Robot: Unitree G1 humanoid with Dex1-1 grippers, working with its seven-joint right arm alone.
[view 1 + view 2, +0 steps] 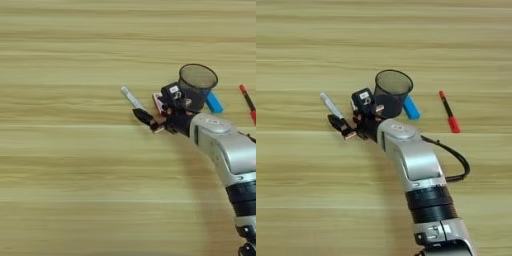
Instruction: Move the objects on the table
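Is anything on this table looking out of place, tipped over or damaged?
Nothing stands out. The mesh cup stands upright, the blue piece lies beside it, and the red pen lies apart to the right. The marker lies flat at the gripper. No damage shows.

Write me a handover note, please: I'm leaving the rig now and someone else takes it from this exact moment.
Right gripper: down at the black-capped end of the marker; it is opening, not gripping.
On the table: black mesh pen cup upright behind the gripper, blue oblong piece at the cup's right, small red-white box left of the cup and partly hidden, red pen apart at far right.
Done: nothing visibly lifted.
Left: all items.
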